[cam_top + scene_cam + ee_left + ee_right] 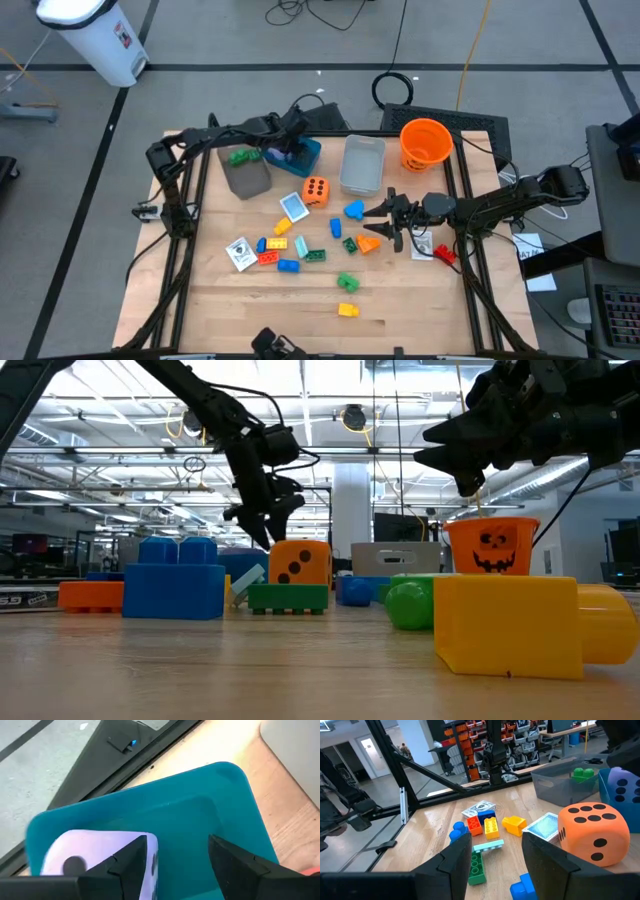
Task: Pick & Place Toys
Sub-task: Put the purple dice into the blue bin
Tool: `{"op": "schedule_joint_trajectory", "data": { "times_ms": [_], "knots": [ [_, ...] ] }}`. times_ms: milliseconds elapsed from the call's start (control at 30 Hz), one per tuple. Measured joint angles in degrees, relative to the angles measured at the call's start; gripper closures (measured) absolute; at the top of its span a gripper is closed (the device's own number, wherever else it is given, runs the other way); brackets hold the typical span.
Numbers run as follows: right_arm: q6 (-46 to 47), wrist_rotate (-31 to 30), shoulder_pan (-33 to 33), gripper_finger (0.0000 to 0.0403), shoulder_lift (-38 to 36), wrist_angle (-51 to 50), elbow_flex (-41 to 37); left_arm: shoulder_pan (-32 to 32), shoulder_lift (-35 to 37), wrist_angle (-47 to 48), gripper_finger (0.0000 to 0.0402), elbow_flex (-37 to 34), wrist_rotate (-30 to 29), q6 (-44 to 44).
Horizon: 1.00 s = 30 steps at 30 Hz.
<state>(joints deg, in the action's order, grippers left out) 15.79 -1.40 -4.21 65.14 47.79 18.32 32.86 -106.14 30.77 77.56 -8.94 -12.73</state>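
Observation:
My left gripper (292,148) hangs open over the teal box (200,810) at the table's far side. The purple die (95,855) lies inside the box, beside and partly behind one finger. My right gripper (385,220) is open and empty, above the table right of centre, with a blue brick (353,210) and an orange brick (368,243) close by. The orange spotted die (316,189) rests on the table next to a card (294,207). Several bricks (288,250) and another card (240,252) lie scattered toward the near side.
A dark grey box (247,172) holding a green brick (240,156) stands left of the teal box. A clear grey bin (362,163) and the orange bucket (425,142) stand at the far right. A red brick (445,256) lies near the right edge, a yellow brick (347,310) near the front.

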Motion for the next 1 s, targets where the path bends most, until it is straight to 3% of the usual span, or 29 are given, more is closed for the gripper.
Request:
{"op": "schedule_joint_trajectory", "data": {
  "times_ms": [167,333,1000],
  "knots": [
    [0.0,0.0,0.0,0.0236,0.0,0.0,0.0,-0.1,0.0,1.3,0.0188,1.0,-0.7,0.2],
    [0.0,0.0,0.0,0.0236,0.0,0.0,0.0,-0.3,0.0,2.1,0.0188,1.0,4.2,1.0],
    [0.0,0.0,0.0,0.0236,0.0,0.0,0.0,0.1,0.0,4.5,0.0188,1.0,-3.1,1.0]
  ]
}}
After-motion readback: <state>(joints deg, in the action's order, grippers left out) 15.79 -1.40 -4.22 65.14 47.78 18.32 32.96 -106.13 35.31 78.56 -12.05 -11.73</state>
